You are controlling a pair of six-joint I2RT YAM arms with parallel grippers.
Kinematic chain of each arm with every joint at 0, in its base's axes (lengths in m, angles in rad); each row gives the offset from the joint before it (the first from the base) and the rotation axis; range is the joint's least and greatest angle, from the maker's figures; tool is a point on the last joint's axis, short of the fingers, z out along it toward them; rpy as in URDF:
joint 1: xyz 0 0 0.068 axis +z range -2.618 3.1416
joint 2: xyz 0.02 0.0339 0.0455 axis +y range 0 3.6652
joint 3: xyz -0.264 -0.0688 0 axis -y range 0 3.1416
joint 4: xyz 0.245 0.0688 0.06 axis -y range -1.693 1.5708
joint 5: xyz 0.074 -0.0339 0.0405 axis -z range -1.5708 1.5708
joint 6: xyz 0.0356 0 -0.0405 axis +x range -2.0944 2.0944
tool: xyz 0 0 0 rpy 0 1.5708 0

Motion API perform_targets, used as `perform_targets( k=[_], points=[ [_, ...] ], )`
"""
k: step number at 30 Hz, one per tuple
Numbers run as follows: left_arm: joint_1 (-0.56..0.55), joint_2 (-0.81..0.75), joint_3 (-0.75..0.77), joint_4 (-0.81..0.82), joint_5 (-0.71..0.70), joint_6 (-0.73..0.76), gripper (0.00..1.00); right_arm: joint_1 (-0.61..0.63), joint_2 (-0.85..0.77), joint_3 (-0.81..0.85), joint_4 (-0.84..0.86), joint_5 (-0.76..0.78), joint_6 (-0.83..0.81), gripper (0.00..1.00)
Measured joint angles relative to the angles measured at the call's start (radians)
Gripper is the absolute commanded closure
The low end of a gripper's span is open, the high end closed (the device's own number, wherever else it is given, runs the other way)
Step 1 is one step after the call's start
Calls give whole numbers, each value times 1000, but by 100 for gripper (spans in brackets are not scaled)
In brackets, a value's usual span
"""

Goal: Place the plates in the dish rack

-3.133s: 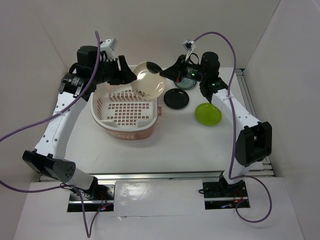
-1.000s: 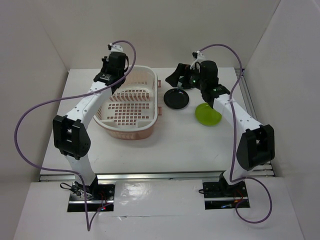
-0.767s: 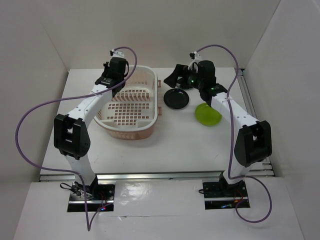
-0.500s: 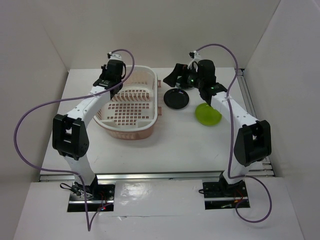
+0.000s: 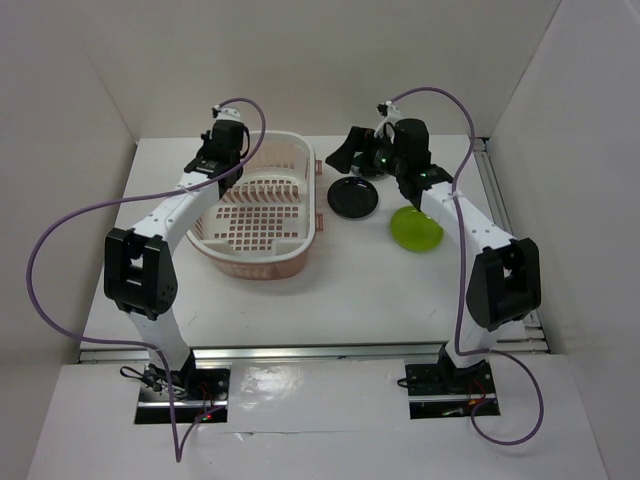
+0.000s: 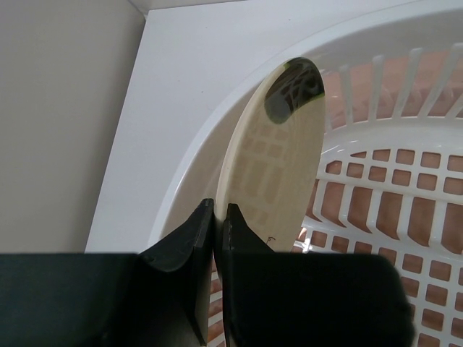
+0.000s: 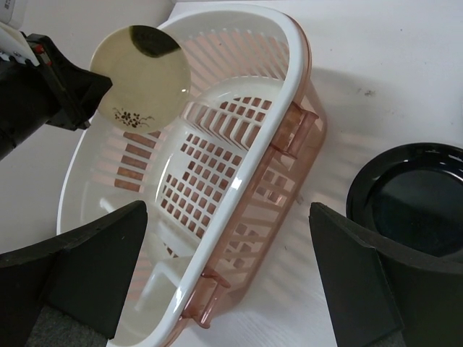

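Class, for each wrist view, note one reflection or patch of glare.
Left wrist view: the glossy cream round plate mirrors the lattice of the white-pink plastic dish rack. Right wrist view: the glossy black round plate shows a pale sheen.

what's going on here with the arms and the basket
The left gripper pinches the cream plate by its rim, holding it on edge over the far left end of the dish rack, not yet let go. The right gripper hangs open beside the rack. The black plate and lime green plate lie on the table to its right.
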Motion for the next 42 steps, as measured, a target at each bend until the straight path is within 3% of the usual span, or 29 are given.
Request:
perform_targets(
  k=[35,39,42],
  points=[
    [10,108,7,-40,40,-76,100,0,71,57,1,-29,0,0],
    [12,126,25,-50,45,-81,94,0,71,58,2,-30,0,0],
    [14,134,30,-54,49,-100,84,0,72,58,2,-30,0,0]
  ],
)
